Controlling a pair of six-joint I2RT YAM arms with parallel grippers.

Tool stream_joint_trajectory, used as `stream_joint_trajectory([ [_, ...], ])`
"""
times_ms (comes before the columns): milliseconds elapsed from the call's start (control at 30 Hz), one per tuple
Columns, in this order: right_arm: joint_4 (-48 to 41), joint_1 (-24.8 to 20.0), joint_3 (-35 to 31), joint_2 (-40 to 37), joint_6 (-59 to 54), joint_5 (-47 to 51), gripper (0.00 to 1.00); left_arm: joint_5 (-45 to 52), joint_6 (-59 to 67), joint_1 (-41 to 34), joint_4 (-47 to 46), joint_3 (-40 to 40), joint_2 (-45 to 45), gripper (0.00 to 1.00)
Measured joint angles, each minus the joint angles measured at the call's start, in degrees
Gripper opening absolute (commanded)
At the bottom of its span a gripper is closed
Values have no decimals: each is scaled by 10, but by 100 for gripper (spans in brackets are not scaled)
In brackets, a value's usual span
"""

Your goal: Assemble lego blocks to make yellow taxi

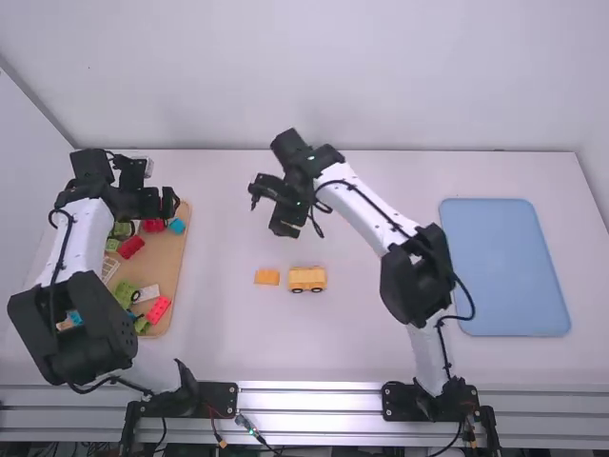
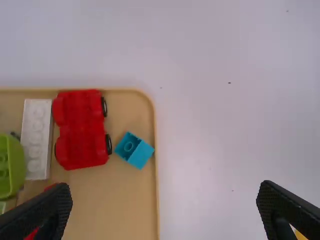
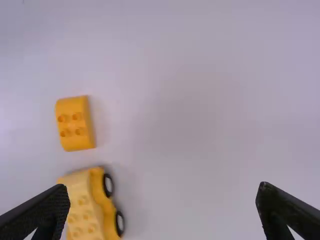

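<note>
Hovering wide open, the left hand (image 1: 163, 204) is over tan rectangular tray (image 1: 171, 252); right hand (image 1: 265, 211), also opened widely, above white tabletop (image 1: 381, 352).

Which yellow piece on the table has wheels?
The larger yellow piece, on the right in the high view: black wheels show along its side; the smaller yellow block shows none.

The yellow toy car body with black wheels (image 1: 307, 279) stands on the tabletop around its middle, its length running roughly along the near edge; two wheels show on the side facing that edge. Its studded upper part is paler than its lower body. The small orange-yellow plastic block with four visible studs (image 1: 267, 277) lies separate, near the car, toward the left edge.
</note>
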Motion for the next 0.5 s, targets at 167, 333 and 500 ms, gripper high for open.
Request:
stream_joint_trajectory([
  [167, 104, -25, -131, -116, 18, 12, 99, 54, 68, -1, -33, 0, 0, 99],
  [333, 241, -36, -328, -219, 39, 28, 99, 148, 207, -16, -69, -6, 0, 99],
  [500, 380, -71, -520, -339, 47, -39, 99, 248, 394, -56, -33, -76, 0, 99],
])
